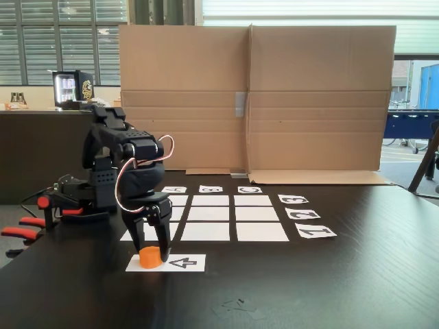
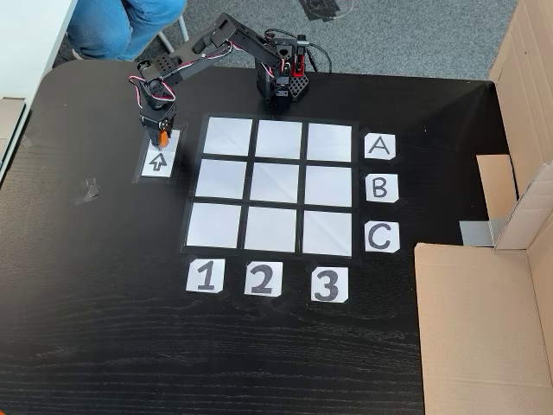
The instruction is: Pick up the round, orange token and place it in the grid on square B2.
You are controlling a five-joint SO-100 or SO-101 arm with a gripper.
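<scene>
The token (image 1: 150, 257) sits at the lower left of the low front fixed view, on the left end of a white arrow strip (image 1: 184, 263) taped to the dark counter (image 1: 329, 288). In the overhead-angled fixed view the token (image 2: 162, 137) shows as a sliver of orange at the upper left, at the top of the same strip (image 2: 157, 162), just left of the grid (image 2: 270, 185).

The claw (image 1: 155, 248) hangs straight down over the token with its two black fingers spread moderately, one on each side of the puck and reaching down nearly to the paper. Whether either finger touches it I cannot tell; it does not look lifted yet.

The token looks like a short, rigid plastic puck, probably light and not fragile. Its faceted sides should give the fingers flat places to bear on, but smooth plastic that low could slip or pop out if pinched only near the top rim. The sound hold, I judge, is across its width at mid-height, fingers lowered nearly to the paper, centred so it does not twist.

Square B2 (image 2: 276, 184), the centre cell, lies bare at mid-frame, level with the card marked B (image 2: 381, 188) and above the card marked 2 (image 2: 263, 279).
</scene>
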